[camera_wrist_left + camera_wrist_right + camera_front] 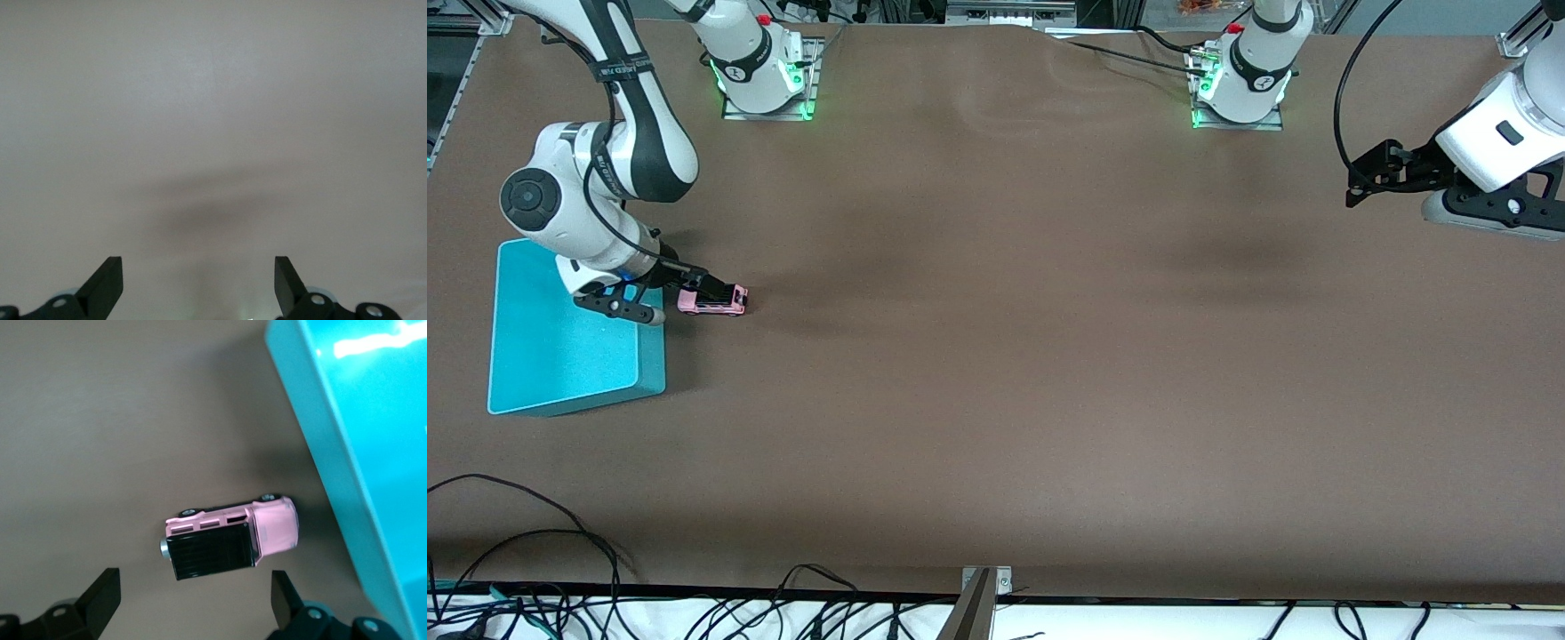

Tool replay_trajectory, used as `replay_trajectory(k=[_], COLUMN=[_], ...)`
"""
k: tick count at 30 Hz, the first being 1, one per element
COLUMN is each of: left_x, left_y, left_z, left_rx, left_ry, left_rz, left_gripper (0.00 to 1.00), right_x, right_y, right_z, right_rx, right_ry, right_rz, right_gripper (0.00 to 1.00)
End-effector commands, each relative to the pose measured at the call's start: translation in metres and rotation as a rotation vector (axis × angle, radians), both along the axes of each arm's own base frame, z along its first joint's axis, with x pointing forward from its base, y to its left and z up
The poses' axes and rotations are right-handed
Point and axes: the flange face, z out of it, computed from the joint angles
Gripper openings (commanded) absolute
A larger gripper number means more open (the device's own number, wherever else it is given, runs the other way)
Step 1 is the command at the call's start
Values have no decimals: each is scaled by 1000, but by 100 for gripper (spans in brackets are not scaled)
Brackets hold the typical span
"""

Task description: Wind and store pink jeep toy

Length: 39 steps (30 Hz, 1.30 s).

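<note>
While a plain brown table (996,356) fills nearly the whole front view, black cables trail along its edge nearest the front camera and the two arm bases stand along the farthest edge. At the right arm's end of the table sits a teal bin (560,347); it is open at the top and holds nothing visible. The pink jeep toy (713,300) stands on its wheels on the table just beside the bin, apart from it. The right gripper (694,286) hangs low over the jeep with its jaws spread wide, clasping nothing. The left gripper (1356,182) waits above bare table at the left arm's end, jaws likewise apart and holding nothing.
</note>
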Motion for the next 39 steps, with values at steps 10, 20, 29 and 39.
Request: replay_trajectory(k=[10, 20, 29, 39], left_x=[3, 4, 12, 15], left_y=[-2, -2, -1, -2], left_z=[6, 3, -3, -7], left_rx=[-2, -5, -12, -15], left_ry=[-13, -8, -20, -18], left_rz=[3, 6, 9, 7], left_gripper=[100, 100, 100, 100], right_x=[-34, -35, -32, -36], right_y=[-16, -24, -24, -23], right_z=[-34, -47, -62, -80], right_rx=[-17, 17, 32, 19], right_ry=[-83, -175, -199, -174], right_rz=[-609, -926, -1005, -1011], right_gripper=[100, 100, 100, 100])
